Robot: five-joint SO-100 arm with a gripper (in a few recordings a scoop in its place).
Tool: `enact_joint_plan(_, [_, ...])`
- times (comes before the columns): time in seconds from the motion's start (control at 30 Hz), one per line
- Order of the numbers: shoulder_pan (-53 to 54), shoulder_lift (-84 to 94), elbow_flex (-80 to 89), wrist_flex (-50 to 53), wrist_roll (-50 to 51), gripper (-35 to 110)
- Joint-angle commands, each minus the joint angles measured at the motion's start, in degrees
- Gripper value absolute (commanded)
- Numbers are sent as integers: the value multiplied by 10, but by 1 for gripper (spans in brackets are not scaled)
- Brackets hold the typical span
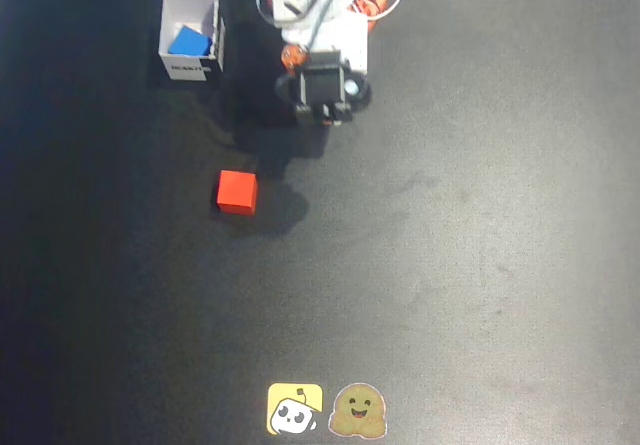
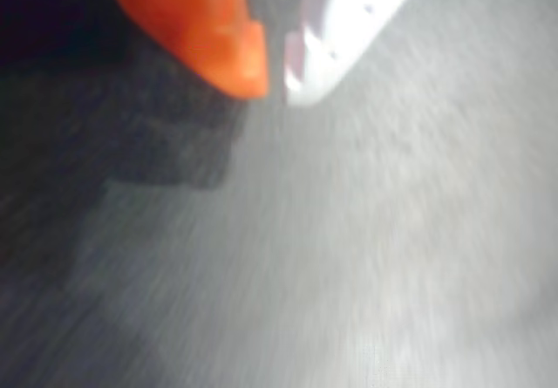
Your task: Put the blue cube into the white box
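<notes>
The blue cube (image 1: 189, 41) lies tilted inside the white box (image 1: 168, 27) at the upper left of the overhead view. The box has a dark label on its near wall. My arm stands to the right of the box at the top centre, folded in over its base, with the gripper (image 1: 322, 113) pointing down the picture. In the wrist view the orange finger and the white finger meet tip to tip, so the gripper (image 2: 275, 87) is shut with nothing between them. Blurred dark mat lies below it.
A red cube (image 1: 237, 191) rests on the black mat (image 1: 480, 225) below the box and left of the arm's shadow. Two stickers (image 1: 326, 410) sit at the bottom edge, one yellow and one brown.
</notes>
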Motion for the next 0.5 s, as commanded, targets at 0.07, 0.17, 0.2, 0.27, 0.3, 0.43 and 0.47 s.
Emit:
enact_joint_plan(0.07, [-4, 2, 27, -22, -3, 0])
enact_joint_plan(0.17, [0, 2, 27, -22, -4, 0])
enact_joint_plan(0.2, [1, 2, 27, -22, -4, 0])
enact_joint_plan(0.27, [1, 2, 27, -22, -3, 0])
enact_joint_plan(0.3, [2, 2, 27, -22, -3, 0])
enact_joint_plan(0.43, [3, 2, 27, -22, -4, 0])
enact_joint_plan(0.47, [2, 2, 27, -22, -4, 0])
